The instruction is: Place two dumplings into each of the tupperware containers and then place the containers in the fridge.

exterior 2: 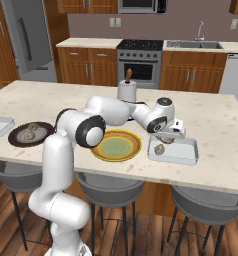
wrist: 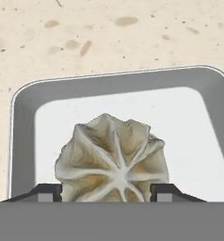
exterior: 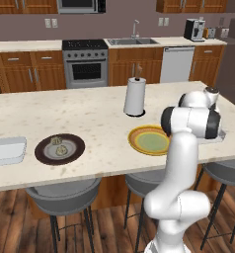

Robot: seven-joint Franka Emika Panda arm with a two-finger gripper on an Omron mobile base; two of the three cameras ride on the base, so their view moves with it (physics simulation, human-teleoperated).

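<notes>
Fridge (exterior 2: 26,37) stands open at the far left of the room, well apart from the island counter (exterior 2: 51,100), so the last leg of the task will likely need the base to drive. On the counter, largest first: a paper towel roll (exterior: 135,97) upright mid-counter; the yellow plate (exterior 2: 116,146) near the front edge, bare; the dark brown plate (exterior: 59,148) further left along the front edge, carrying two dumplings (exterior: 58,144) not yet moved. One tupperware container (exterior 2: 174,150) sits just right of the yellow plate; the second container (exterior: 6,149) lies at the left end, nothing visible in it. The gripper (wrist: 106,190) hangs low over the right container, its tips either side of a pleated dumpling (wrist: 113,161) inside the tray walls. Whether the tips are pinching it or have let go, I cannot tell. Placement over the tray's middle suggests a drop-off. Judged early in the filling.
</notes>
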